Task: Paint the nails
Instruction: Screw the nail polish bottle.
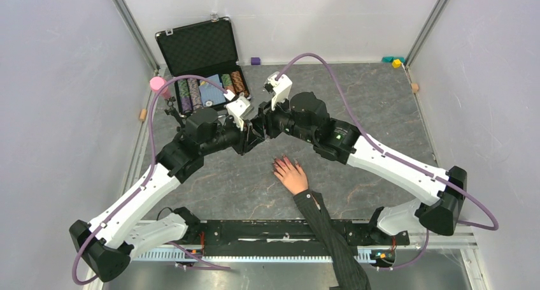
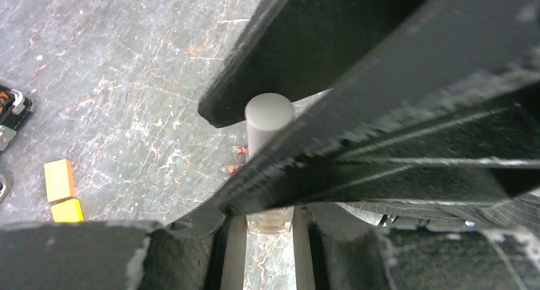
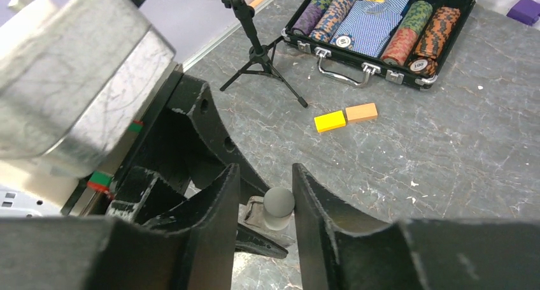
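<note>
My left end effector (image 1: 251, 139) clamps a small clear glass bottle (image 2: 270, 221); my right end effector (image 3: 265, 175), fingers slightly apart, straddles its pale round cap (image 3: 279, 201).

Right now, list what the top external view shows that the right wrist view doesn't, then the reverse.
Only top external: the hand flat on the table, its nails reddish-pink, and the pinstriped sleeve. Only right wrist: the bottle with its grey cap, between the spread fingers of the right gripper, plus the yellow block and orange block. Both: the open poker chip case and purple block.
</note>
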`<action>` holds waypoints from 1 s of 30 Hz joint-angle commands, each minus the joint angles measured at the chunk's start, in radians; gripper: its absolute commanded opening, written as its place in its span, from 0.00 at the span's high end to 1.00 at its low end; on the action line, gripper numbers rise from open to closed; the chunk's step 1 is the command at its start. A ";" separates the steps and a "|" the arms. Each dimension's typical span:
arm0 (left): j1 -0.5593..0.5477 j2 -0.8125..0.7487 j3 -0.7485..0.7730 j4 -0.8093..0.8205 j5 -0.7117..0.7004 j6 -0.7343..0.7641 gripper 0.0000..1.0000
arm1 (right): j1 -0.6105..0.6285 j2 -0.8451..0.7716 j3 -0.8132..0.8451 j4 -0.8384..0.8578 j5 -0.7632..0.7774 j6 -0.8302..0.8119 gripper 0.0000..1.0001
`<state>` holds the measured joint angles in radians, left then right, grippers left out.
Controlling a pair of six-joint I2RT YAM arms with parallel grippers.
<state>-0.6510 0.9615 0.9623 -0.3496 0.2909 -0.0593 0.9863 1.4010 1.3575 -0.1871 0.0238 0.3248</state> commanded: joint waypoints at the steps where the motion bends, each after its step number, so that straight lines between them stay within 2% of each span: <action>1: 0.004 0.001 0.057 0.128 0.066 0.051 0.98 | 0.040 -0.059 0.043 -0.019 -0.031 -0.039 0.56; 10: 0.003 0.025 0.081 0.092 0.117 0.058 0.98 | 0.025 -0.161 -0.012 -0.015 0.062 -0.098 0.31; 15: 0.004 0.024 0.082 0.092 0.152 0.059 0.98 | -0.033 -0.205 -0.039 -0.009 0.001 -0.089 0.22; 20: 0.003 0.021 0.087 0.098 0.235 0.058 0.98 | -0.113 -0.260 -0.115 0.098 -0.178 -0.078 0.19; 24: 0.004 0.010 0.083 0.137 0.384 0.028 0.98 | -0.190 -0.338 -0.272 0.311 -0.360 -0.046 0.20; 30: 0.003 0.023 0.068 0.272 0.622 -0.108 0.98 | -0.201 -0.463 -0.439 0.550 -0.453 -0.053 0.20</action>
<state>-0.6510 0.9886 1.0054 -0.2405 0.6933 -0.0616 0.7849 1.0172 0.9703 0.1196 -0.3058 0.2703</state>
